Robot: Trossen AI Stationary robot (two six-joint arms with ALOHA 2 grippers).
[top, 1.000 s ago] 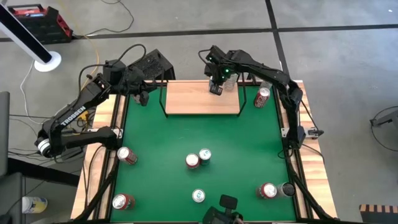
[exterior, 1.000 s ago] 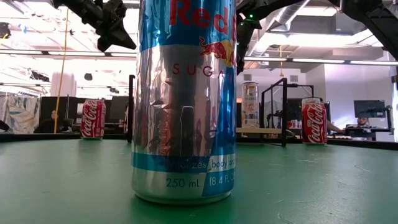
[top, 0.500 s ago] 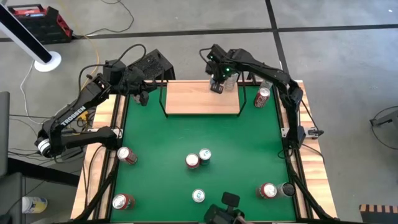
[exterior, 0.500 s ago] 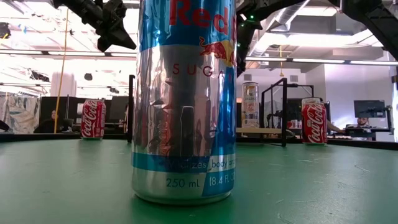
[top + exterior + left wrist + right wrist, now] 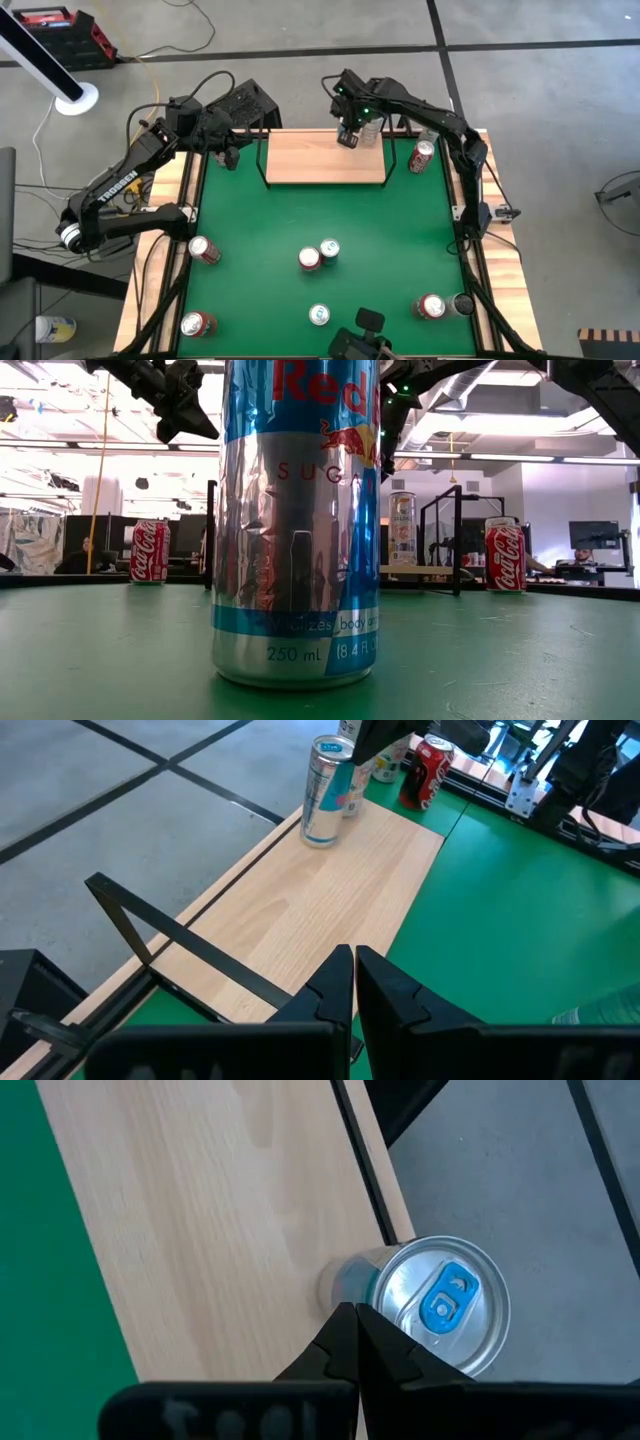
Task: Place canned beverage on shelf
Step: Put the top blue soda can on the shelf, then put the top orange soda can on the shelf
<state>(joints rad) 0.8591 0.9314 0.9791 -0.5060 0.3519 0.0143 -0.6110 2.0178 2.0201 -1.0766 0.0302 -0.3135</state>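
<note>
A: In the high view, where is the can [image 5: 370, 128]?

B: It stands on the shelf [image 5: 315, 160], at its far right corner. The right gripper [image 5: 347, 137] hangs just above the shelf, beside the can; I judge it has let go.

A: And the left wrist view?

B: The can [image 5: 326, 792] stands upright, long axis vertical. The left gripper [image 5: 353, 982] waits at the shelf's left end, fingers together.

A: The right wrist view?

B: The lid faces up, and the fingers [image 5: 340, 1342] are together, holding nothing.
</note>
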